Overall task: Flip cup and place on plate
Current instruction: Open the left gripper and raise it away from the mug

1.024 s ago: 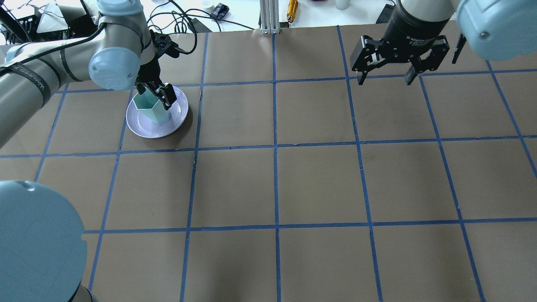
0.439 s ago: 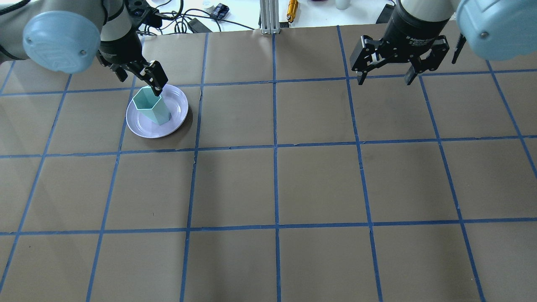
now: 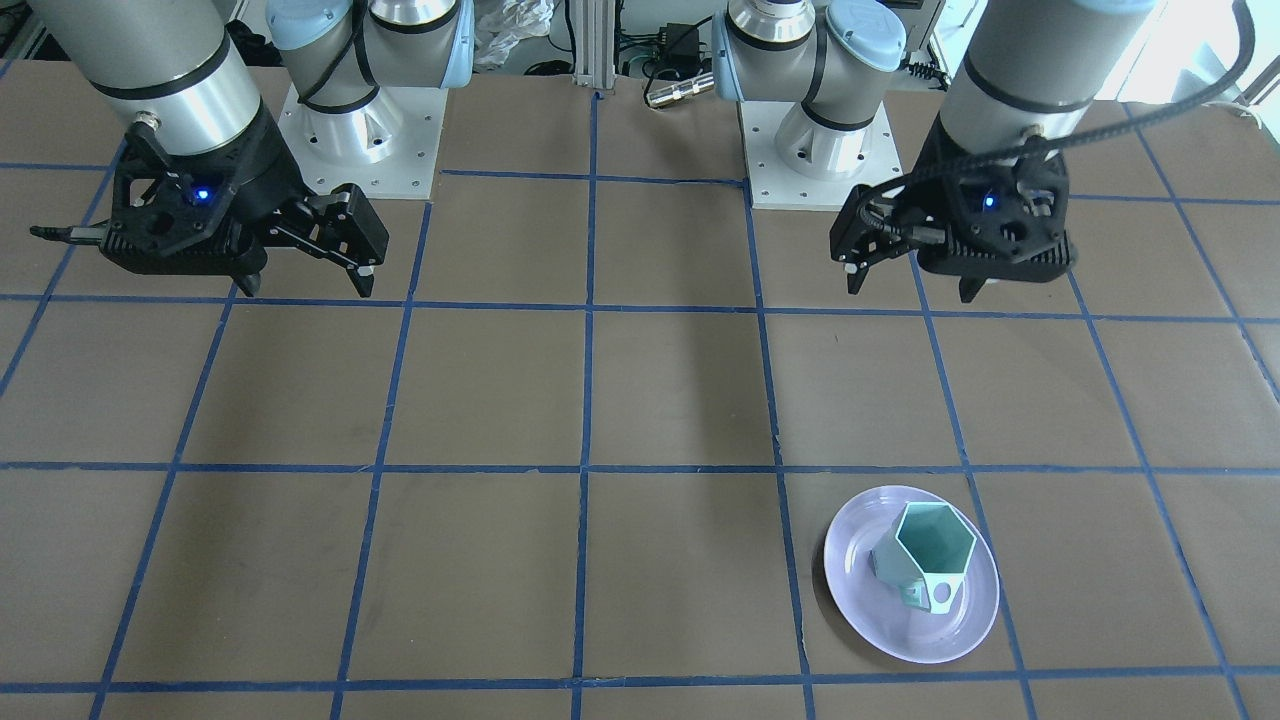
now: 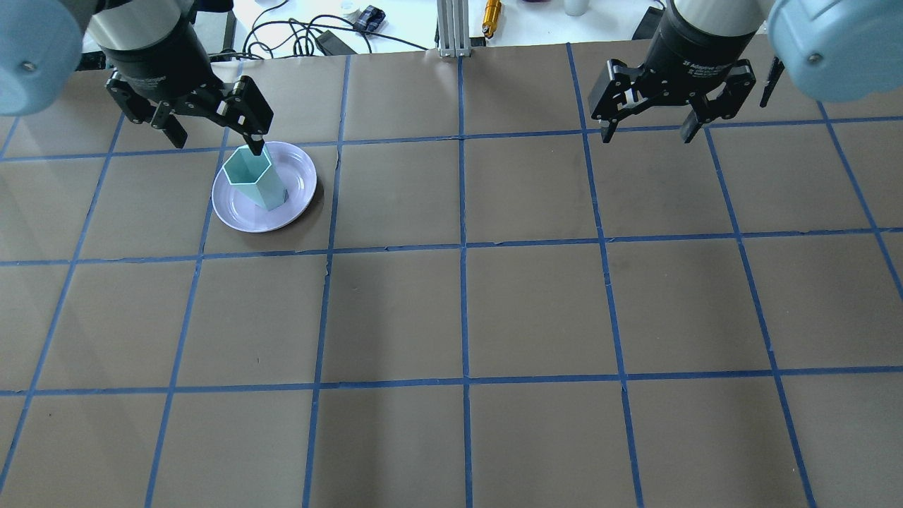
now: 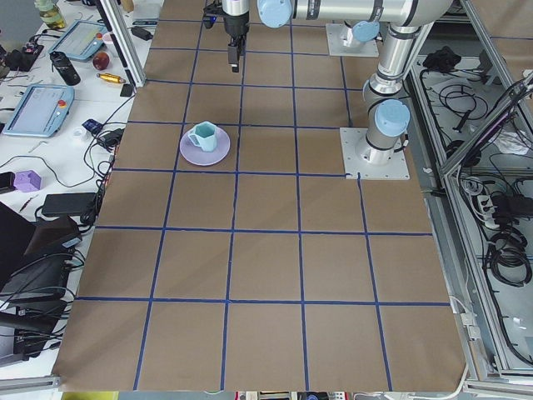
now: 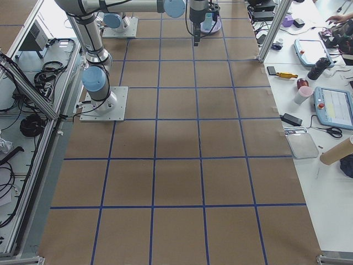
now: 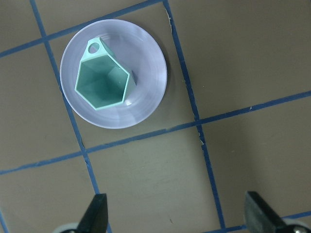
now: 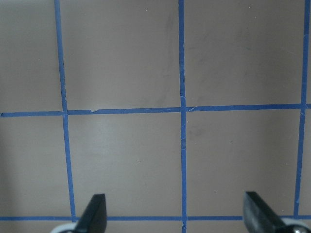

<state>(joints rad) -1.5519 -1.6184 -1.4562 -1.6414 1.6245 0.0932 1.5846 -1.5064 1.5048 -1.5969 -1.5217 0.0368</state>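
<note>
The mint-green cup stands upright, mouth up, on the lavender plate at the far left of the table. Its handle points to the far side, as the front view shows; the plate lies flat. My left gripper is open and empty, high above the table, apart from the cup. Its wrist view looks down on the cup and plate beyond its open gripper. My right gripper is open and empty at the far right, over bare table.
Brown table paper with a blue tape grid. An aluminium post, an orange tool and cables lie beyond the far edge. The two arm bases stand at the robot's side.
My left gripper let go of the cup, opened wide and rose up and back from it. The cup stayed upright on the plate. The right arm has not moved.
</note>
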